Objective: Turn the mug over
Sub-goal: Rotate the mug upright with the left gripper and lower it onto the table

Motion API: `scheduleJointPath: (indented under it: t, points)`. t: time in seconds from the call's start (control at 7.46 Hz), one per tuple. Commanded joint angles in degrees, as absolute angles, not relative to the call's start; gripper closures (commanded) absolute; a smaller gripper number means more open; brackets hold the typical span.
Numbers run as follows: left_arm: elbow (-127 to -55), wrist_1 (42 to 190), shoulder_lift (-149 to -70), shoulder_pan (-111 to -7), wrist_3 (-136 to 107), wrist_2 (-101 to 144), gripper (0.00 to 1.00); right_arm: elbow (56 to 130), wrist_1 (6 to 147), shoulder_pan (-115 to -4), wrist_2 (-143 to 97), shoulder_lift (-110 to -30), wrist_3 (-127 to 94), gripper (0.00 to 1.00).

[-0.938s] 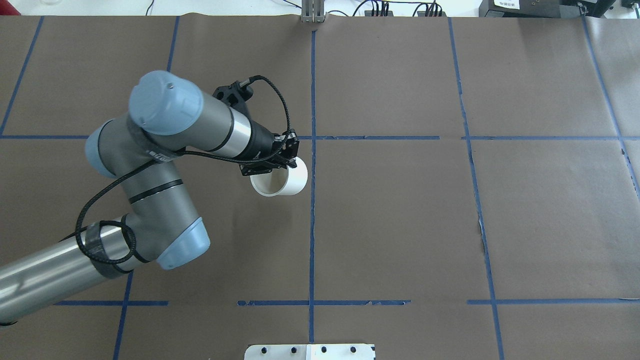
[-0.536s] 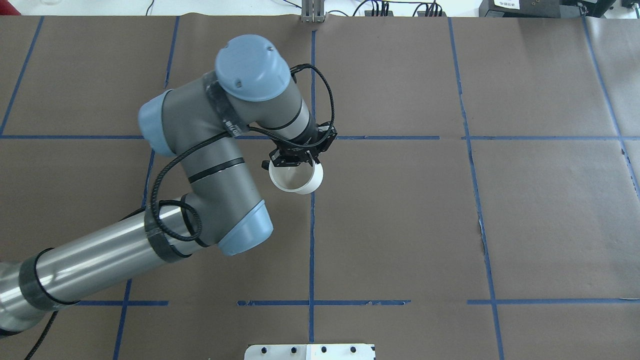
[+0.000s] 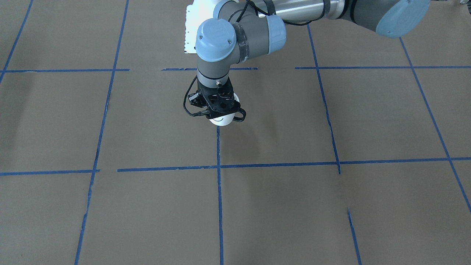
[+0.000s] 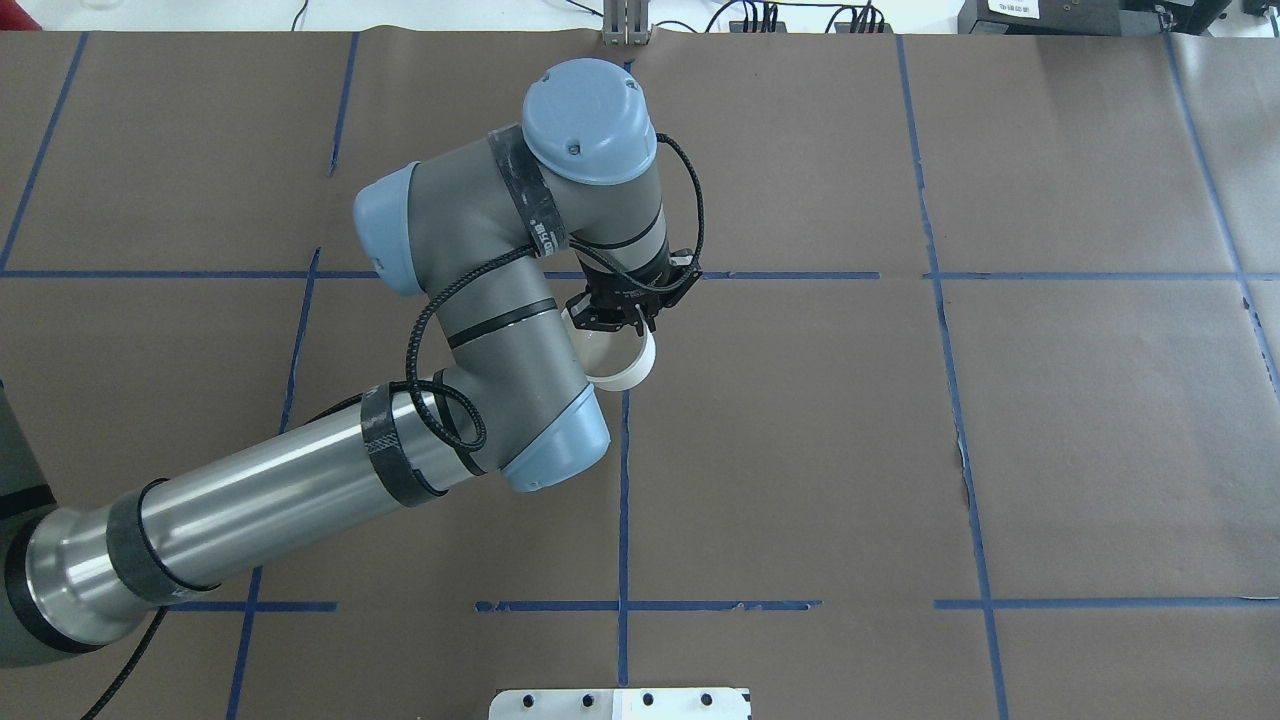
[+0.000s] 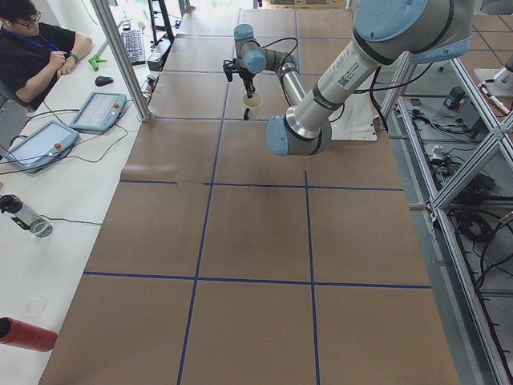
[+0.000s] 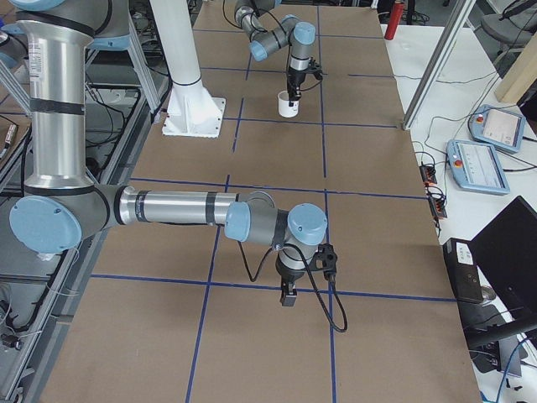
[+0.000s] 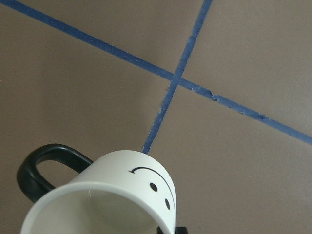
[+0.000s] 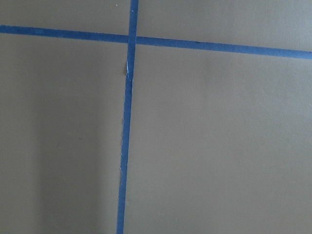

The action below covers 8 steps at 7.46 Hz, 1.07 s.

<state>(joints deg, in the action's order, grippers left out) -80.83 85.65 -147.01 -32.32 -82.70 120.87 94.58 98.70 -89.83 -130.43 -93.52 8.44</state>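
Note:
The white mug [image 4: 618,365] with a black smiley face [image 7: 155,185] and a dark loop handle [image 3: 240,117] hangs mouth-up, slightly tilted, from my left gripper [image 4: 616,326]. The gripper is shut on the mug's rim from above, near the crossing of the blue tape lines at the table's middle. The mug [image 3: 220,120] is held clear of the table. My right gripper [image 6: 288,294] shows only in the exterior right view, well above the paper at the near end. I cannot tell whether it is open or shut.
Brown paper with a blue tape grid [image 4: 624,480] covers the table. A white base plate [image 4: 620,703] sits at the robot's edge. A metal post [image 4: 625,25] stands at the far edge. An operator [image 5: 36,52] and tablets [image 5: 100,111] are beside the table.
My left arm has swung to the right and its wrist has turned. The mug has moved right with it and now sits over the centre tape line, mouth more upward.

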Motion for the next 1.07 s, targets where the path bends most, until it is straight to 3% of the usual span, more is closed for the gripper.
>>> scheduleJointPath:
  t: [0.0,0.67,0.8,0.94]
  points:
    - [-79.28,85.25,-147.92,-30.77,-80.33,123.49,1.0,94.57,98.7,-89.82,-130.43,-93.52,8.44,0.0]
    - [-75.41,85.25,-148.89,-29.71,-81.21,120.34,1.0,94.57,98.7,-89.82,-130.43,-93.52,8.44,0.0]
    - [-75.32,85.25,-148.8,-29.27,-81.47,118.58,0.45,94.57,98.7,-89.82,-130.43,-93.52,8.44,0.0]
    - [-75.32,85.43,-148.8,-29.01,-82.34,117.52,0.25,94.57,98.7,-89.82,-130.43,-93.52,8.44,0.0]
